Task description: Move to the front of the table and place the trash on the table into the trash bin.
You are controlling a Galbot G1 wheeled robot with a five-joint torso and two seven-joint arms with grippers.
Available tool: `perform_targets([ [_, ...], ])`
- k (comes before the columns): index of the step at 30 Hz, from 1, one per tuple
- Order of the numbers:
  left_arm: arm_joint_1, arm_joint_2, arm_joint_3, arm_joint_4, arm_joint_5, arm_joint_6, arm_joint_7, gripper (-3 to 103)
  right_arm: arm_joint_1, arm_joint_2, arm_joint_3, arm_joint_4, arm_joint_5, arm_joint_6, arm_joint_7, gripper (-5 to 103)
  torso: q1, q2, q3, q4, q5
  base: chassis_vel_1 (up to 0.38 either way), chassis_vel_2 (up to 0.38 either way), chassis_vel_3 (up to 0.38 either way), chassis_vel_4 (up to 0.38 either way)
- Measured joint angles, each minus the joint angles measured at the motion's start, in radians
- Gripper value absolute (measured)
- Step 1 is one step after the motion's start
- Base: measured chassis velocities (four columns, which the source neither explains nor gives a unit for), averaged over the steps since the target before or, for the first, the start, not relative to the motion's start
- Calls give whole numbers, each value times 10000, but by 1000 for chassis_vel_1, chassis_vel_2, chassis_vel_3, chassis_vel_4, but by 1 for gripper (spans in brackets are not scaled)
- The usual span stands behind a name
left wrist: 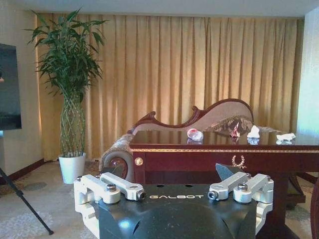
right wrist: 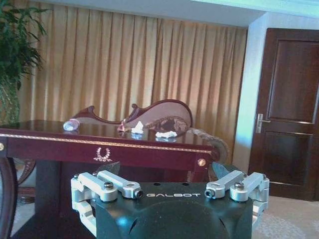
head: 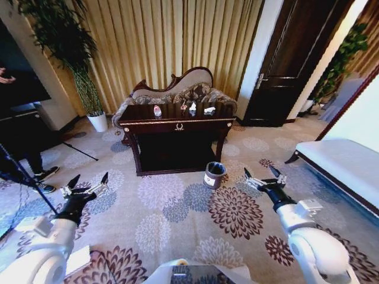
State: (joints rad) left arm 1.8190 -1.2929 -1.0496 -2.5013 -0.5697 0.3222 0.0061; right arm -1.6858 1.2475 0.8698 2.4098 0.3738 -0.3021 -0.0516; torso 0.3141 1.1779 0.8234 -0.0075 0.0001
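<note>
1. Left pincer (head: 89,181) held high over the patterned carpet (head: 177,207), fingers spread wide, pinching nothing; well short of the bench (head: 177,124); fingertips cut off in its own wrist view.
2. Right pincer (head: 262,175) likewise high over the carpet, fingers spread, empty; near the trash bin (head: 214,175) but apart from it.
3. Dark glossy bench with gold trim and gold emblem (head: 179,126) straight ahead, in front of a sofa (head: 177,92) and gold curtains (head: 172,41); lower shelf lost in shadow.
4. On the benchtop, in a row: clear bottle with red cap (head: 157,110) lying toward the left; small reddish wrapper (left wrist: 235,131), hard to make out; white crumpled paper pieces (head: 209,110) toward the right.
5. Trash bin standing on the carpet just beside the bench's front right leg; pale body, dark rim, inside too dark to read.
6. White plant pot (head: 98,122) with tall plant left of the bench; dark door (head: 290,59) to the right; white padded seat (head: 343,163) at the right edge, cut off.
</note>
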Motion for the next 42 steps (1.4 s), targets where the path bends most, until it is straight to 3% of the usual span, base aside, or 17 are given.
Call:
perform_targets([
  [42, 287, -388, 174, 12, 104, -134, 269, 100, 56, -2, 34, 146, 427, -343, -238, 100, 0, 0, 0, 0, -1, 0, 0, 0, 0],
])
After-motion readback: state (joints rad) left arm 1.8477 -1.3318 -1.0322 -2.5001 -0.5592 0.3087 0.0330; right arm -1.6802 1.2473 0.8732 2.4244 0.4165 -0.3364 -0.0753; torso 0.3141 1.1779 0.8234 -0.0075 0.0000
